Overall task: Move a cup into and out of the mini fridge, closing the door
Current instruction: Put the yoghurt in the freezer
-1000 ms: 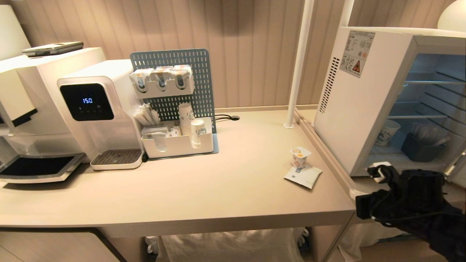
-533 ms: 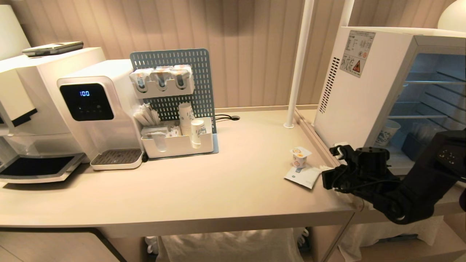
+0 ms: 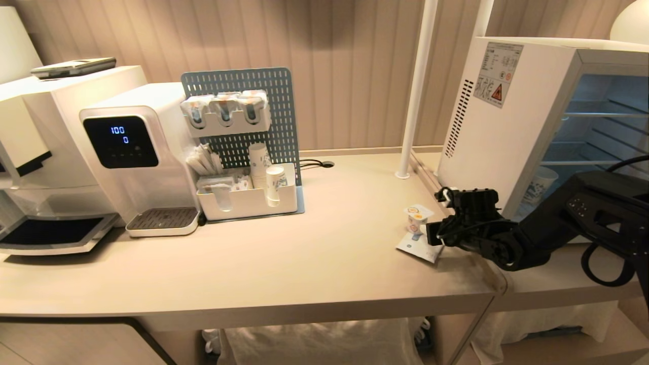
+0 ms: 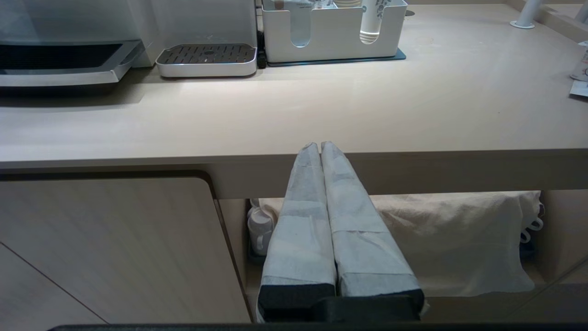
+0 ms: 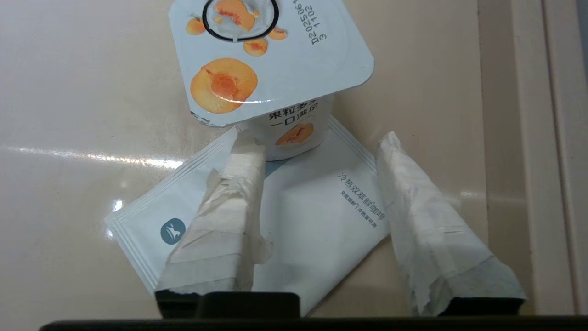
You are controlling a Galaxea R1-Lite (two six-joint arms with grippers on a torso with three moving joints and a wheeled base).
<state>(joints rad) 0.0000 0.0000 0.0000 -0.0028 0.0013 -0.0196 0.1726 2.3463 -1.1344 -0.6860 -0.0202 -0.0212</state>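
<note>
Now the right gripper (image 5: 317,142) hangs unclenched beside the cup (image 5: 271,69), nothing grasped; the sachet (image 5: 285,216) underneath could slide, tipping the cup; left gripper (image 4: 320,146) clenched, idle.

An office-style drinks corner: water dispenser (image 3: 133,152), paper cups (image 3: 259,165), sachets and a mini fridge (image 3: 512,126) on a counter (image 3: 284,263).

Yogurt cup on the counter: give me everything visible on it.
The cup is a small white plastic-looking tub, upright, with a peach mark and dark text on its side. Its flat sealed foil lid shows peach pictures and a printed date code. It stands partly on a white sachet near the counter's fridge-side edge. The right gripper, open, sits just short of it, not touching.
</note>
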